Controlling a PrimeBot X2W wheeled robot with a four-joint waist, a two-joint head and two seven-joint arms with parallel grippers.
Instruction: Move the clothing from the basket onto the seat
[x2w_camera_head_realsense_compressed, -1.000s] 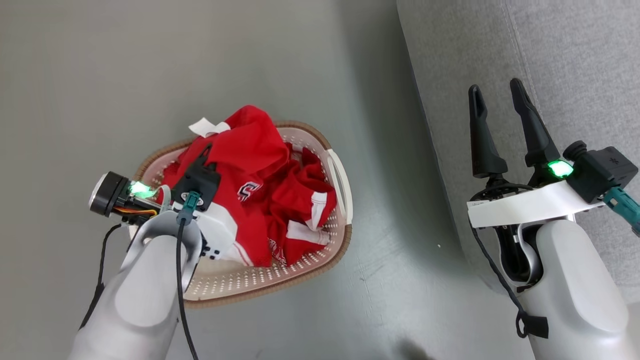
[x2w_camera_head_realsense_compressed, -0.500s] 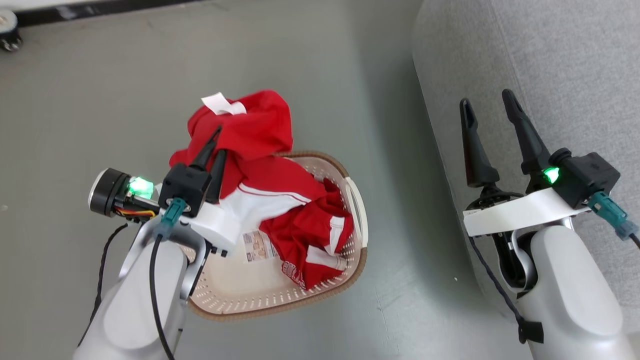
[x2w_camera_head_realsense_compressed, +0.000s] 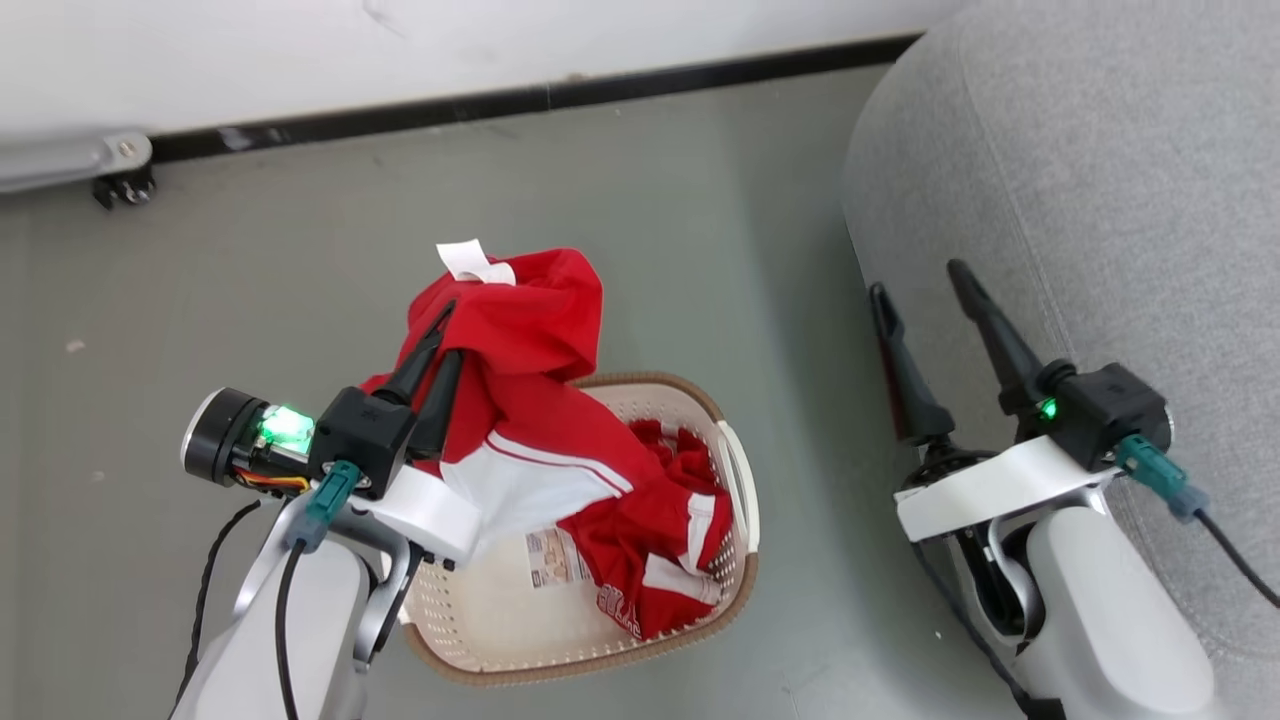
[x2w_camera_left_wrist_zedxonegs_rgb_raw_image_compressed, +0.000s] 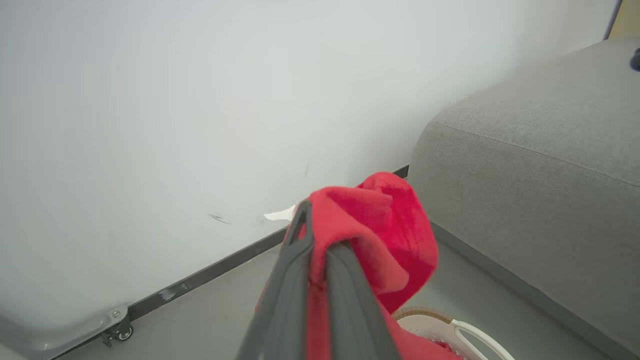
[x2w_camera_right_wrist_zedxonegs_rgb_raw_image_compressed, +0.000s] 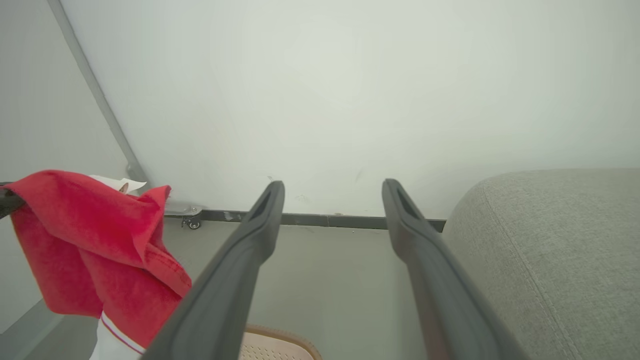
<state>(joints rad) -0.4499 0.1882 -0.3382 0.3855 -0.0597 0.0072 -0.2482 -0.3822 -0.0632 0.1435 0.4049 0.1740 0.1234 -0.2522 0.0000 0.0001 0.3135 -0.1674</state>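
Note:
My left gripper (x2w_camera_head_realsense_compressed: 438, 338) is shut on a red garment with a white panel (x2w_camera_head_realsense_compressed: 530, 400), one piece of the clothing. It is held up over the basket (x2w_camera_head_realsense_compressed: 590, 655), its lower end trailing down toward the rest of the clothing (x2w_camera_head_realsense_compressed: 665, 560) inside. The left wrist view shows red cloth (x2w_camera_left_wrist_zedxonegs_rgb_raw_image_compressed: 390, 225) bunched over my shut left gripper (x2w_camera_left_wrist_zedxonegs_rgb_raw_image_compressed: 320, 230). At the right, my right gripper (x2w_camera_head_realsense_compressed: 918, 278) stands open with nothing in it, just in front of the light-grey seat (x2w_camera_head_realsense_compressed: 1100, 180). Its two fingers spread wide in the right wrist view (x2w_camera_right_wrist_zedxonegs_rgb_raw_image_compressed: 333, 187), with the garment (x2w_camera_right_wrist_zedxonegs_rgb_raw_image_compressed: 90, 240) to their left and the seat (x2w_camera_right_wrist_zedxonegs_rgb_raw_image_compressed: 550, 260) to their right.
A white wall with a black baseboard (x2w_camera_head_realsense_compressed: 640, 85) runs along the far side of the grey floor. A castor on a grey frame (x2w_camera_head_realsense_compressed: 120, 185) sits at the far left. A printed label (x2w_camera_head_realsense_compressed: 555, 558) lies on the basket's bottom.
My left gripper has lifted the red garment up out of the basket's pile. The head camera has tilted, bringing the wall into view. The right gripper stays open.

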